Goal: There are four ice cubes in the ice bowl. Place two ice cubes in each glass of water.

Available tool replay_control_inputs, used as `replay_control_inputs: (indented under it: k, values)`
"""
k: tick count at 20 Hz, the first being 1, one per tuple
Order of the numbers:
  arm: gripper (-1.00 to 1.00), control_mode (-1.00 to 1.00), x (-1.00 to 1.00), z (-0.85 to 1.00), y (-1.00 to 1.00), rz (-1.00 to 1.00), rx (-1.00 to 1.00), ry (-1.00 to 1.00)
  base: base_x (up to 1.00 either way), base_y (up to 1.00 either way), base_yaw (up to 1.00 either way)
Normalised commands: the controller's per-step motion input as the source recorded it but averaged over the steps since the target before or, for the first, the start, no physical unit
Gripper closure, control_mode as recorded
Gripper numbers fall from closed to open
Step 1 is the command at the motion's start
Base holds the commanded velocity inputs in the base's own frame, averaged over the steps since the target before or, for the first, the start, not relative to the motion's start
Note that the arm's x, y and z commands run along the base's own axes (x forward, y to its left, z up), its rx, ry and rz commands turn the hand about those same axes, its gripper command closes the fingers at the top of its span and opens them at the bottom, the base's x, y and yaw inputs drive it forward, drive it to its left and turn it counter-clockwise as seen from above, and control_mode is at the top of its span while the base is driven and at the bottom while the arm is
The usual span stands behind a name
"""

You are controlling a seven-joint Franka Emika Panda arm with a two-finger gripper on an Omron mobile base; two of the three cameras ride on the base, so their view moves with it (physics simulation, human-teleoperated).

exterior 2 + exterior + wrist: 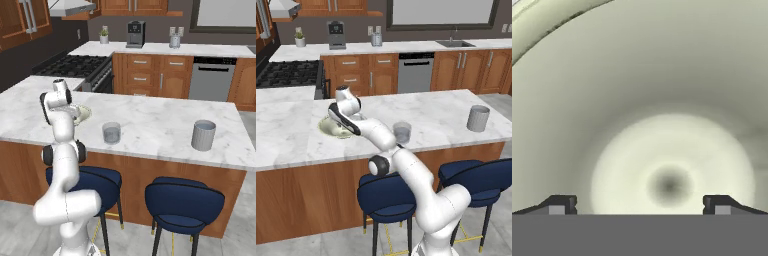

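**Hand down in the ice bowl, fingers spread wide**

The white arm bends forward over the marble bench (286,135) and its hand is lowered into the ice bowl (331,129), which sits toward the stove end of the bench. From the left the bowl's pale cream-green rim peeks out from under the arm's wrist; from the right only a sliver of it (84,114) shows behind the arm.

Looking along the hand, the bowl (612,90) curves all around, its smooth inside wall pale and its bottom lighter with a dark smudge in the middle. The gripper (639,204) is released, its two dark fingers (559,205) standing far apart with nothing between them. I cannot make out any ice cubes in the bowl from here.

The nearer glass (402,132) stands just beside the bowl, on the side away from the stove, close to the bench's front edge; from the right it (111,133) reads grey and see-through. The other glass (478,118) stands well apart from the bowl, toward the far end of the bench (203,135).
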Motion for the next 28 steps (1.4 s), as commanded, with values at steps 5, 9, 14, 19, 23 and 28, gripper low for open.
replay_control_inputs:
  k: [5, 9, 14, 19, 23, 28]
  values:
    - [-1.00, -1.00, 0.12, -0.42, -0.20, -0.03, 0.01, -0.19, 0.00, 0.00, 0.00]
    - [-1.00, -1.00, 0.27, -0.33, -0.06, 0.00, 0.02, -0.23, 0.00, 0.00, 0.00]
    - [-1.00, -1.00, 0.42, -0.55, 0.00, 0.00, 0.03, -0.16, 0.00, 0.00, 0.00]
    - [-1.00, -1.00, 0.61, -0.43, 0.00, 0.00, 0.04, -0.10, 0.00, 0.00, 0.00]
    - [1.00, -1.00, 0.51, -0.29, 0.01, 0.00, 0.02, -0.09, 0.00, 0.00, 0.00]
    - [1.00, -1.00, -0.02, -0.24, -0.14, 0.00, 0.01, -0.07, 0.00, 0.00, 0.00]
